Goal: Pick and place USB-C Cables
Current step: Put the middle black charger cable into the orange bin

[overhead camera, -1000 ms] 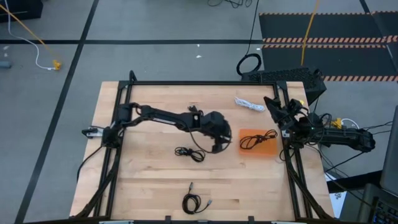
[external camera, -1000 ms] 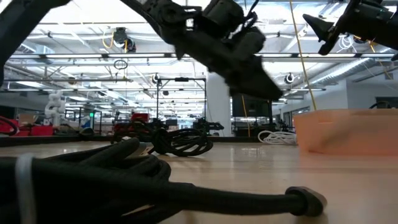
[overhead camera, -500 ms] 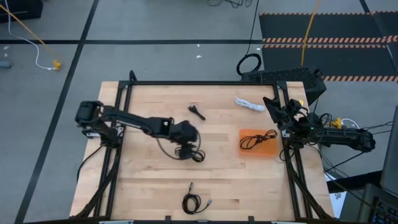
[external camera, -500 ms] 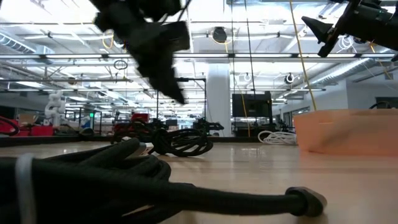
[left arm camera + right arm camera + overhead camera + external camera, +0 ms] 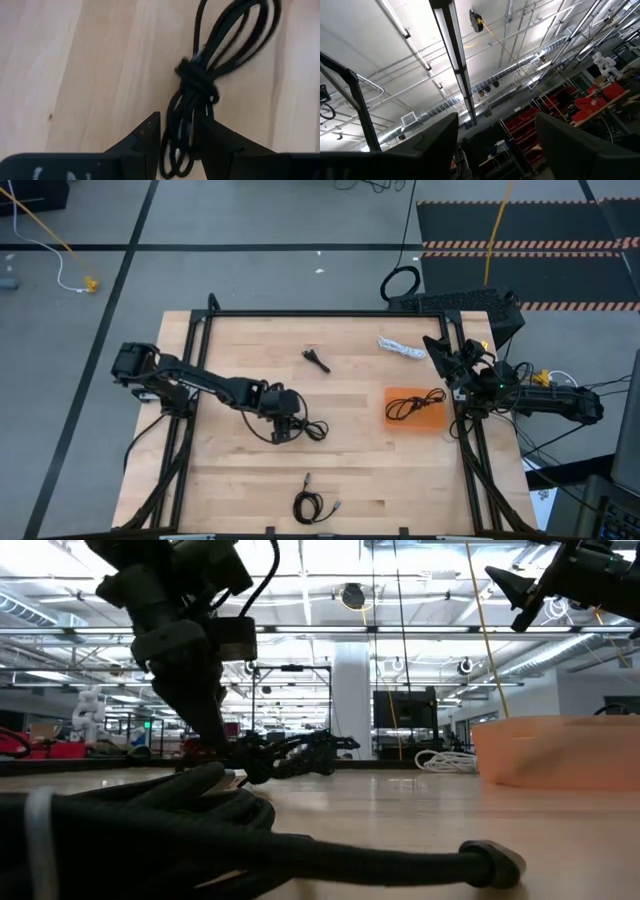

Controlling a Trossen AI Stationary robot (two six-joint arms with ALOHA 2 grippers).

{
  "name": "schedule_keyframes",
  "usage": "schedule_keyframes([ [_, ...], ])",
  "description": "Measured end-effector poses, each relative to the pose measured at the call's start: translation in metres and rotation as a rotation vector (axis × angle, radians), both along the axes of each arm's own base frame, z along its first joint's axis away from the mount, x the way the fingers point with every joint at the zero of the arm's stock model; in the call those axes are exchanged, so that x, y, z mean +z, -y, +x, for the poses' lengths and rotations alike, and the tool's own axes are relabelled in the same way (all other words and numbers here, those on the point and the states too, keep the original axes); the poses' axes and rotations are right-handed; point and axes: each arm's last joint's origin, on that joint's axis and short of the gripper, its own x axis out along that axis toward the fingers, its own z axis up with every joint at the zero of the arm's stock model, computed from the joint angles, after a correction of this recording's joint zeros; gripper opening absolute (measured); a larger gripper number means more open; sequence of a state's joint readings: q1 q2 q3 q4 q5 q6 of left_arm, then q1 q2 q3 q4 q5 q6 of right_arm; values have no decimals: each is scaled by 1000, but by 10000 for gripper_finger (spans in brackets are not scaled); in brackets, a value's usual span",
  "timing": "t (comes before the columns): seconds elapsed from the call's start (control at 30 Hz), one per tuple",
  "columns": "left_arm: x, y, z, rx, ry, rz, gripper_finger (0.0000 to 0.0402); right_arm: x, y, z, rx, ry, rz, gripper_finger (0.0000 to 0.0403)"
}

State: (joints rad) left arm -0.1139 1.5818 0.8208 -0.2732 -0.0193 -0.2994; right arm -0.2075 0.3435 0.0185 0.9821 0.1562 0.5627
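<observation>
A black USB-C cable bundle [image 5: 303,427] lies mid-table, and my left gripper [image 5: 284,423] is down on its left end, part open around it. In the left wrist view the bundle [image 5: 220,45] runs away from the gripper [image 5: 177,137], tied at a wrapped knot [image 5: 197,80]. An orange tray [image 5: 432,417] holds another black cable [image 5: 412,404]. A white cable [image 5: 400,347], a small black cable [image 5: 316,359] and a coiled black cable [image 5: 312,505] lie loose on the wood. My right gripper [image 5: 440,350] waits raised at the right edge, open, facing the ceiling [image 5: 495,150]. My left gripper has the loop end of the black bundle [image 5: 179,131], on the gripper's side of the wrapped knot, between its two parted fingers [image 5: 147,137]. The fingers come from above, slanting down, and several strands run lengthwise between them. The bundle rests on the table [image 5: 290,752].
A black frame rail [image 5: 330,313] runs along the far edge and struts stand at both sides. Bare wood [image 5: 230,480] lies between the mid-table bundle and the near coil. In the low view a thick black cable [image 5: 300,850] lies close in front, and the tray wall [image 5: 560,750] stands at the right.
My left gripper has swung from beside the orange tray toward the table's left and slightly near, then dropped onto the mid-table black bundle. The bundle's loops, round before, now look drawn together and flatter in the low view. The right arm has kept still.
</observation>
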Motion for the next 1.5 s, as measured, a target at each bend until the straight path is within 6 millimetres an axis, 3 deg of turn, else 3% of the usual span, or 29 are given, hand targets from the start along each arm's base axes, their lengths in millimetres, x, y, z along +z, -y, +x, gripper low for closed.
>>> schedule_keyframes([
  [0.43,-17,0,-6,40,69,-49,114,0,0,0,0,0,0,256],
  [0.63,-23,-2,-12,99,48,-40,22,0,0,0,0,0,0,256],
  [0.7,-22,-3,-11,113,54,-32,15,0,0,0,0,0,0,256],
  [1.13,6,-20,15,111,304,11,10,0,0,0,0,0,0,256],
  [1.5,34,-26,33,63,623,67,10,0,0,0,0,0,0,256],
])
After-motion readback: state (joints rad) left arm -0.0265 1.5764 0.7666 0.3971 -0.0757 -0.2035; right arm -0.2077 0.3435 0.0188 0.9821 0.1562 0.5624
